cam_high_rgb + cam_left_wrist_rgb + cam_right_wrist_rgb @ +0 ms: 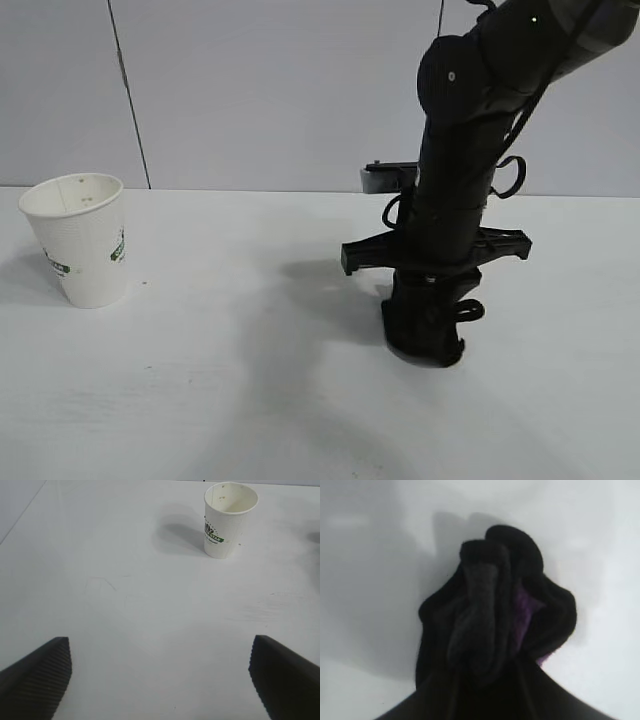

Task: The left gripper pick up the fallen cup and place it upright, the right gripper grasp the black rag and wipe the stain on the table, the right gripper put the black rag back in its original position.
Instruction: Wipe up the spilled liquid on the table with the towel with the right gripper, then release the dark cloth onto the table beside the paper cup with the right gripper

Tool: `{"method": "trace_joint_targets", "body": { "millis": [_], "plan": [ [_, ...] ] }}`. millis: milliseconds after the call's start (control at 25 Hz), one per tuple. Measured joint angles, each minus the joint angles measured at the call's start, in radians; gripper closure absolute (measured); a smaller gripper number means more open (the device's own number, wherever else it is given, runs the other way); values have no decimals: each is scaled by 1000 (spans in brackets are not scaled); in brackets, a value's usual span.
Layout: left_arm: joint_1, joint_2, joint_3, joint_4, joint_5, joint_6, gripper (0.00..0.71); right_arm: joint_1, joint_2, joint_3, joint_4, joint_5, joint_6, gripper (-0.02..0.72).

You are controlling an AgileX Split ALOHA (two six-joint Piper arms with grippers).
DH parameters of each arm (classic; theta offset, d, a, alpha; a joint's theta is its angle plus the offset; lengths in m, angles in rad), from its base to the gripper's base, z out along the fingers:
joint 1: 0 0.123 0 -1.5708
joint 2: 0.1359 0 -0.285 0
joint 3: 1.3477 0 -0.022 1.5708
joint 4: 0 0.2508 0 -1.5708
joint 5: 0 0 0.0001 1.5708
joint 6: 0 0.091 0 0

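The white paper cup [82, 240] with green lettering stands upright at the far left of the white table [250, 400]. In the left wrist view the cup [227, 520] is well beyond my left gripper [160, 645], which is open over bare table [150, 600] with nothing between its fingers [45, 672]. My right gripper [425, 325] points straight down right of centre, shut on the black rag [425, 345], which is pressed onto the table. In the right wrist view the bunched rag [490, 610] with its purple patch covers my right gripper [490, 680]. The stain is hidden.
A grey panelled wall [280, 90] runs along the table's far edge. A small grey block [385, 178] is part of the right arm. Bare tabletop lies between the cup and the right arm.
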Motion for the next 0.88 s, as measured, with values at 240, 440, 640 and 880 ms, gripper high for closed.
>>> {"method": "trace_joint_targets", "body": {
  "millis": [240,440,640,880],
  "plan": [
    [0,0,0,0,0,0,16,39,4,-34,227,-11,-153,554],
    [0,0,0,0,0,0,16,40,4,-39,267,-72,-162,554],
    [0,0,0,0,0,0,16,40,5,-39,260,-73,-168,554],
    [0,0,0,0,0,0,16,40,5,-39,259,-75,-197,300]
  ]
}}
